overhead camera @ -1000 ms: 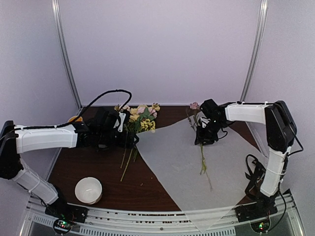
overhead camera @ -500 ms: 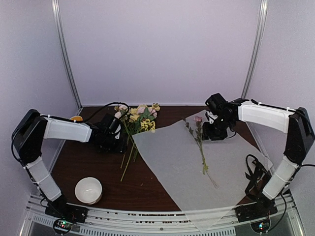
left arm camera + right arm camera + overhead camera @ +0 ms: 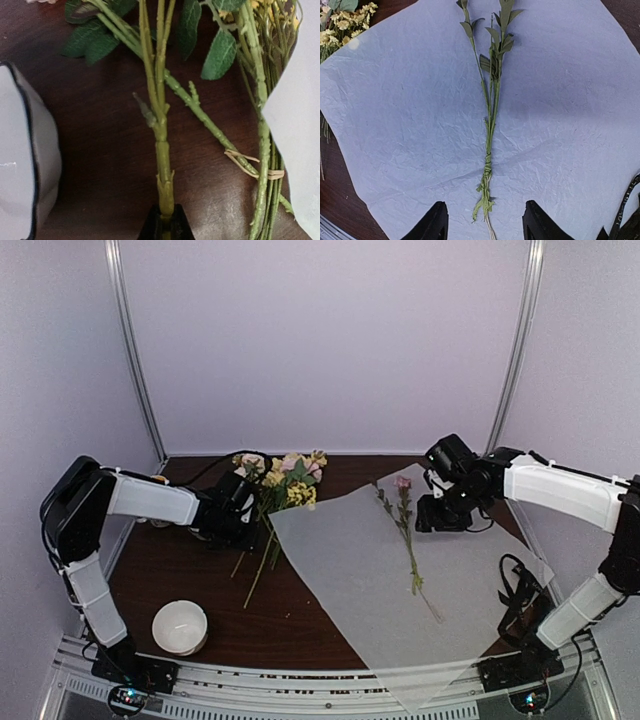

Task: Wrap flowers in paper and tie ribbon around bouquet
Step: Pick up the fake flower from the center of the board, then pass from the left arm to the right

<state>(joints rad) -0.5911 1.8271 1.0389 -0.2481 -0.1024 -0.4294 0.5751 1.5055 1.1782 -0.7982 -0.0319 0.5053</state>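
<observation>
One stem sits clamped in the left end effector.

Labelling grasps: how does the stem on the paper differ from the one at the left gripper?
The loose stem lies free, the right gripper open near its end; the gripped stem is pinched partway along by the shut left gripper. The loose stem rests on the paper, the gripped stem over dark table. Both are thin, green, leafy.
</observation>
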